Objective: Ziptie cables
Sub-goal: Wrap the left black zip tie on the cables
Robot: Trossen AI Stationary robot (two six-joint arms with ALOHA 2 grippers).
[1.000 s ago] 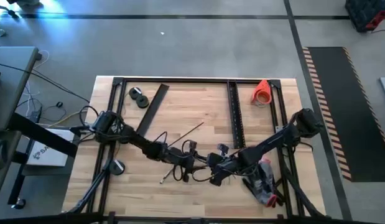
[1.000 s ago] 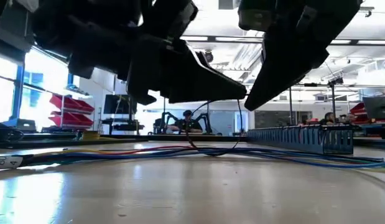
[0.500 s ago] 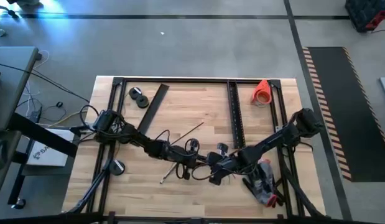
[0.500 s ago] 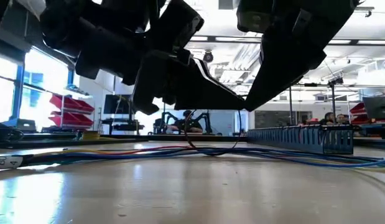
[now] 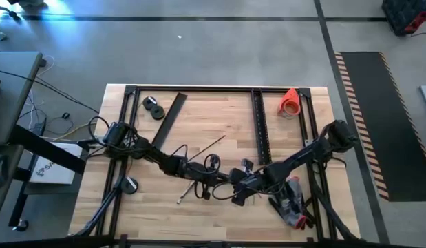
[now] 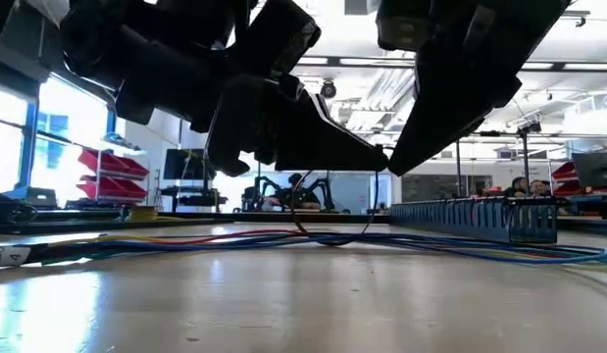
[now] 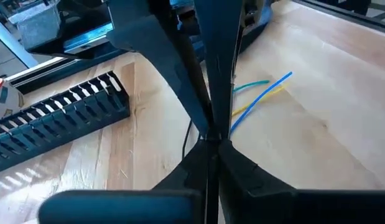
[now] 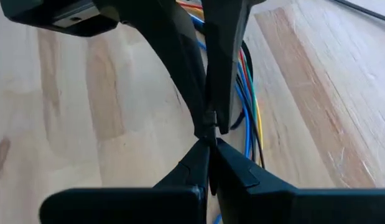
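Cables [image 6: 313, 238] lie loose on the table, untied as far as you can judge, while your left gripper [image 7: 208, 134] and right gripper [image 8: 206, 132] meet tip-to-tip above them, jaws together.

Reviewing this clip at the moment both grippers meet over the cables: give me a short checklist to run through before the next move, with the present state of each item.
1. Left gripper and right gripper tip to tip: ok.
2. Both sets of fingers closed: ok; a thin black strand shows at the tips, its identity cannot tell.
3. Cables lying flat on the table: ok.
4. Tie looped around the bundle: cannot tell.
5. Slotted black duct apart from the grippers: ok.
6. Coloured wire ends free on the wood: ok.
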